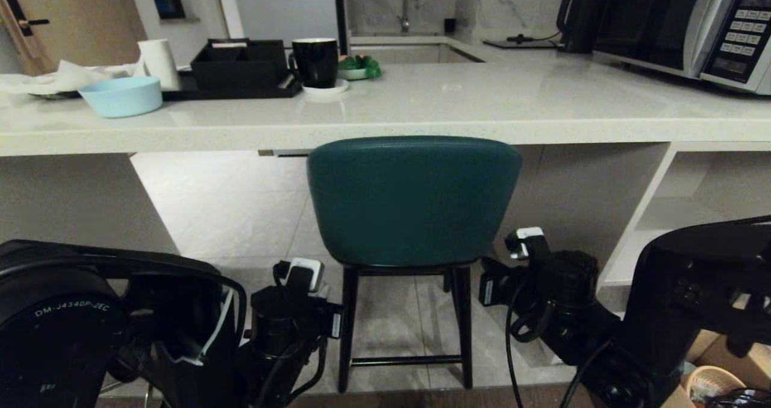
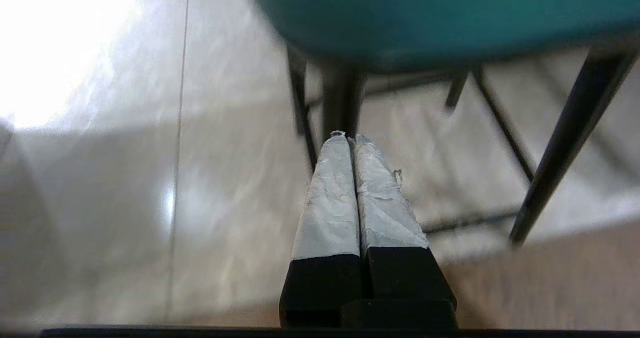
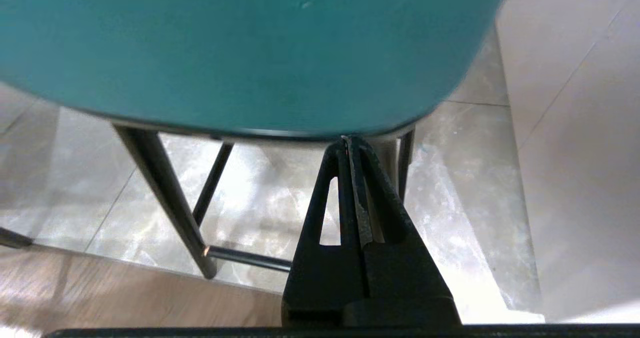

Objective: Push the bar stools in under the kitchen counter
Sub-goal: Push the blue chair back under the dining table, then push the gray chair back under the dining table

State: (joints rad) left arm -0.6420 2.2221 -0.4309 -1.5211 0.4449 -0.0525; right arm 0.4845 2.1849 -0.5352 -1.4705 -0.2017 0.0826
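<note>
One teal bar stool [image 1: 414, 200] with thin black legs stands at the middle of the kitchen counter [image 1: 421, 132], its curved back reaching up to the slab's front edge. My left gripper [image 2: 350, 138] is shut and empty, its white-taped fingertips pointing at a black leg below the teal bar stool [image 2: 450, 18]. My right gripper [image 3: 350, 141] is also shut and empty, with its black tips right at the lower rim of the bar stool [image 3: 240, 53] near its right corner. I cannot tell whether either gripper touches it. In the head view both arms flank the stool, the left arm [image 1: 289, 323] and the right arm [image 1: 554, 287].
On the counter sit a blue bowl [image 1: 122, 96], a black organizer tray [image 1: 240, 64], a black mug [image 1: 315, 62], a kettle [image 1: 581, 16] and a microwave [image 1: 692, 22]. White shelf cubbies [image 1: 650, 215] close the right side, and a pale panel [image 1: 72, 197] closes the left.
</note>
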